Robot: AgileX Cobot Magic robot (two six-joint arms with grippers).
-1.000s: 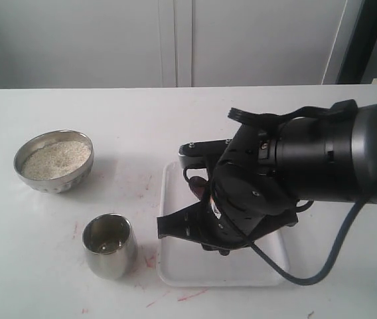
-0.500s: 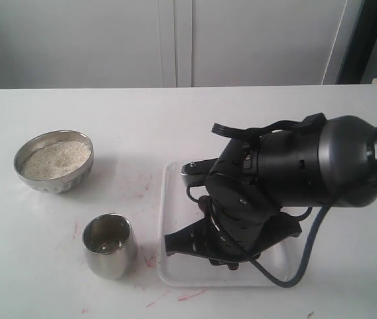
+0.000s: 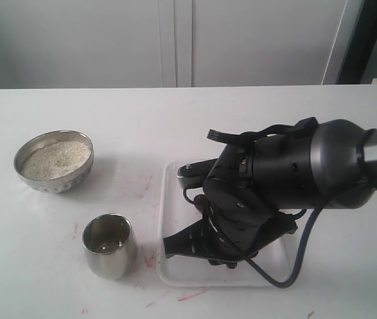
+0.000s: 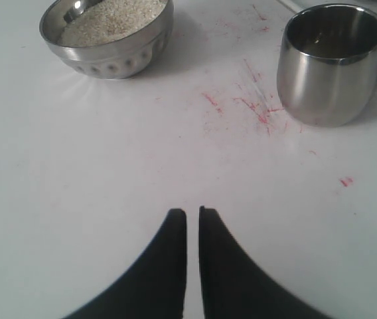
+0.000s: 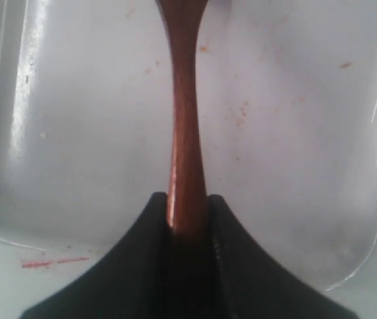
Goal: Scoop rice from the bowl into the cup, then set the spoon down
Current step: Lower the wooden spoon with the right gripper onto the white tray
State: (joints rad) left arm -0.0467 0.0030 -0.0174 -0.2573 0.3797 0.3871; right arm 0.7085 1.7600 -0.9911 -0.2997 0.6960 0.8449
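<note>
The steel bowl (image 3: pixel 61 181) holding pale rice (image 3: pixel 56 158) stands at the left of the table, and the steel cup (image 3: pixel 109 244) sits nearer the front, apart from it. My right gripper (image 5: pixel 188 197) is shut on the reddish-brown spoon (image 5: pixel 185 119), holding its thin handle low over the white tray (image 5: pixel 75 133). The spoon's head runs out of the right wrist view. In the exterior view the right arm (image 3: pixel 288 176) hides the spoon. My left gripper (image 4: pixel 192 211) is shut on nothing above bare table, with the bowl (image 4: pixel 119 60), its rice (image 4: pixel 112 16) and the cup (image 4: pixel 331 66) ahead of it.
The white tray (image 3: pixel 168 179) lies right of the cup, with the right arm's bulk and its cable (image 3: pixel 295 266) covering most of it. Red smears (image 4: pixel 255 106) mark the table between bowl and cup. White cabinet doors (image 3: pixel 175 40) stand behind the table.
The right arm has shifted lower over the tray, toward its front edge. Bowl and cup have not moved.
</note>
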